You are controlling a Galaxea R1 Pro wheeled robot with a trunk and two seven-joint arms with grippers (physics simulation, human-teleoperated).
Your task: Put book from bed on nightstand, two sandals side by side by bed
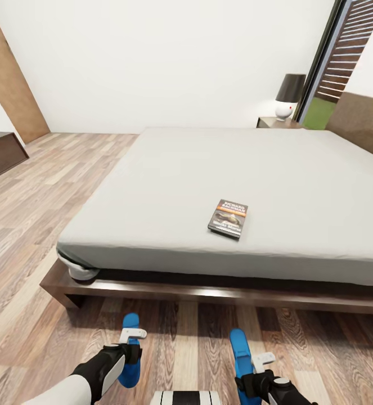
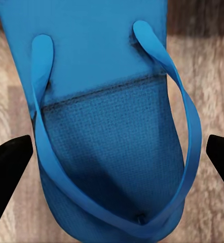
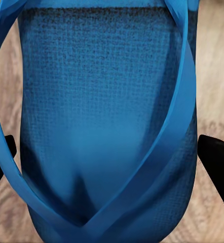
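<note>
White walls (image 1: 152, 62) and a wood-plank floor (image 1: 45, 191) make up the bedroom, with a dark-framed window (image 1: 335, 62) in the far right corner showing brown slats and a strip of green. The bed (image 1: 220, 185) takes up most of the head view: a plain light-grey mattress on a dark brown frame, its flat headboard (image 1: 362, 121) at the right. Beyond its far corner stands a nightstand (image 1: 275, 122) carrying a lamp (image 1: 288, 95) with a dark shade and a white base. A low dark cabinet (image 1: 1, 152) sits at the left edge against the wall. The book (image 1: 229, 217) lies flat on the mattress, near the edge closest to the robot, and nothing touches it. Just in front of the bed frame are two bright blue sandals, the left one on the floor and the right one held just above it, well apart and roughly parallel. The left gripper (image 2: 112, 152) hangs directly over the left sandal (image 2: 107, 101), its fingers spread wide to either side of the sole and not touching it. The right gripper (image 3: 109, 157) holds the right sandal (image 3: 107, 116), its fingers against the sides of the sole.
</note>
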